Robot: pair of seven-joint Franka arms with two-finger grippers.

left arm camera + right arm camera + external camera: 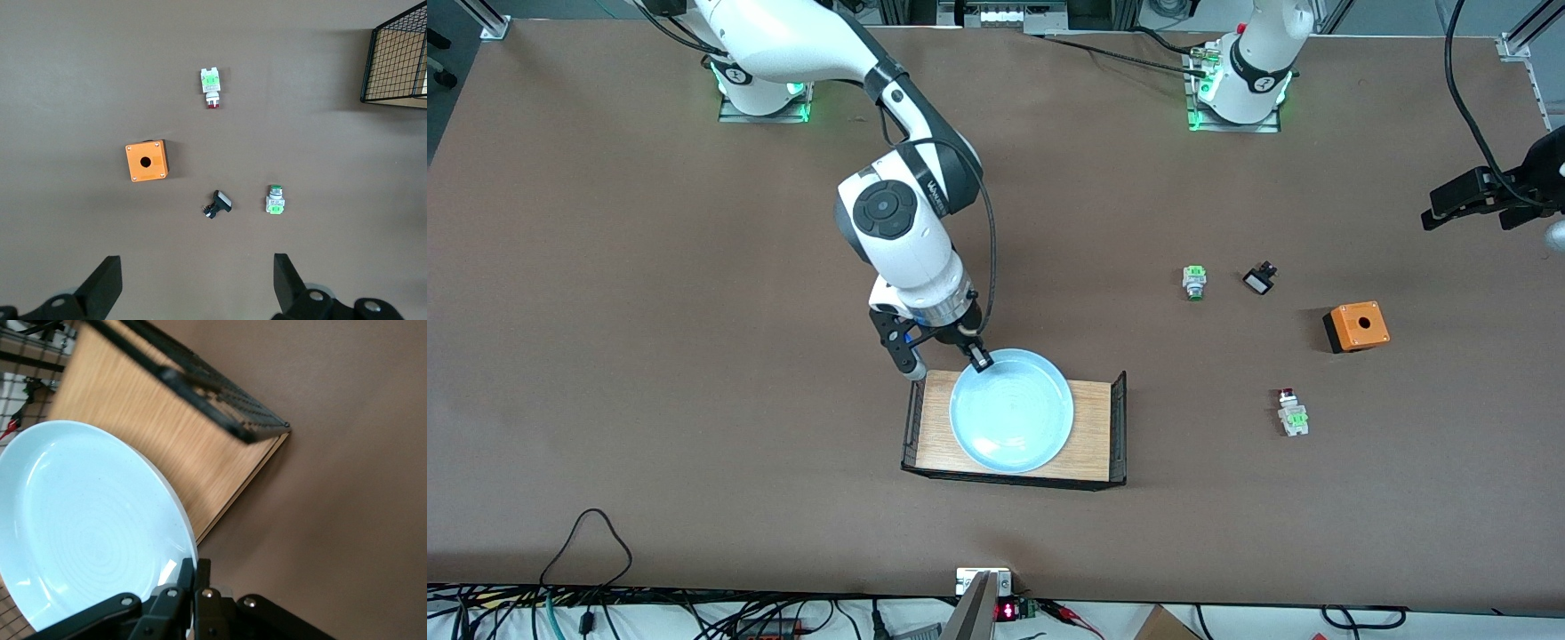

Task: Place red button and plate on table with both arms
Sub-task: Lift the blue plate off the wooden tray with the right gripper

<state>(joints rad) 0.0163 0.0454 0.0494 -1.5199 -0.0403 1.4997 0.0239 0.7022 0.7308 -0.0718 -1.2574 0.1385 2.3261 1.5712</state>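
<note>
Now the plate (1011, 411) is pinched at its rim by the right hand (980, 359) on the wooden platform (1092, 431); the left hand (197, 280) is held open above the worktop (694, 400).

The right gripper (980, 358) pinches the plate's (1011, 410) rim on the wooden platform (1092, 427); the red button (1291, 412) lies on the counter (649, 356) near an orange box (1356, 326).

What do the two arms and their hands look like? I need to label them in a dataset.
Both arms are white with rounded shells, black joints and green-lit bases. The right hand is black with two thin fingers, and a black cable loops along its forearm. The left hand is black too, with two broad dark fingers.
</note>
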